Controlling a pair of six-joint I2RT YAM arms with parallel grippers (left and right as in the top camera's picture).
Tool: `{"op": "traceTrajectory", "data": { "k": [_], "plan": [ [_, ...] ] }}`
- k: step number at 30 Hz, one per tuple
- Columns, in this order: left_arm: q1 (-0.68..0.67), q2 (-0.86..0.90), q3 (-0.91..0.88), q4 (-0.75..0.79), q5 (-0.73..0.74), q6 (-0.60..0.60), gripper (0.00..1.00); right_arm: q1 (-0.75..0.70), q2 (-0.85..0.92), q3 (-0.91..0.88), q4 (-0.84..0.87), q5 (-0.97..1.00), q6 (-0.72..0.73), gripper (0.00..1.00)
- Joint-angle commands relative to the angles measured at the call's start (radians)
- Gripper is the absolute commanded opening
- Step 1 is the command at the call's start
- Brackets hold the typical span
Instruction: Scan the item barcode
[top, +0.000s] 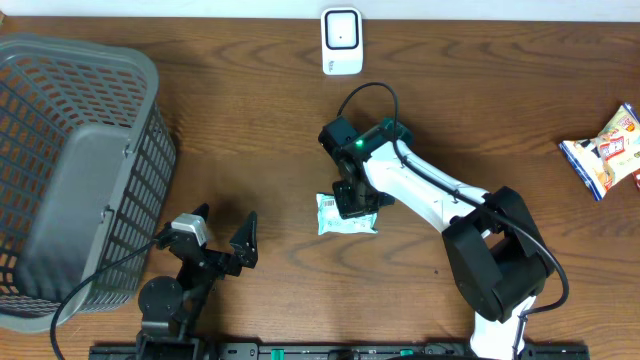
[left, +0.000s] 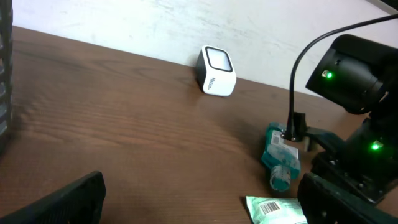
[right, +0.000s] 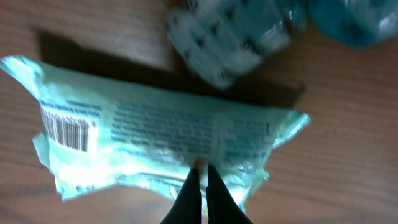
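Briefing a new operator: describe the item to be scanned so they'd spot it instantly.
Mid-table, right of the grey basket, the right gripper pinches a pale green packet. Unlike the teal container beside it, it is flat, crinkled, with a printed barcode.

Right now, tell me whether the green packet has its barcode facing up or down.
Up: the green packet shows its barcode on the top face, near one end.

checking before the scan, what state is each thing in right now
green packet, on the table, barcode side up
right gripper, jaws shut, tips at the green packet's edge
left gripper, jaws open, empty
scanner, standing, nothing in front of it
basket, upright, nothing seen inside
snack bag, lying on the table, untouched
teal bottle, lying on its side
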Motion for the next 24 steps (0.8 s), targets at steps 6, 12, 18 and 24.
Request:
{"op": "traceTrajectory", "data": {
  "k": [6,12,18,24],
  "plan": [
    [-0.004,-0.005,-0.027,-0.014,0.006,-0.002,0.99,-0.039,-0.071,0.225,-0.208,0.001,0.139,0.01],
    [-0.004,-0.005,-0.027,-0.014,0.006,-0.002,0.99,-0.067,-0.282,0.224,-0.293,0.029,0.161,0.01],
    [-0.004,-0.005,-0.027,-0.014,0.006,-0.002,0.99,-0.106,-0.481,0.217,-0.346,0.260,0.267,0.01],
    [-0.004,-0.005,-0.027,-0.014,0.006,-0.002,0.99,-0.173,-0.623,0.032,-0.301,0.351,0.364,0.12]
  ]
}}
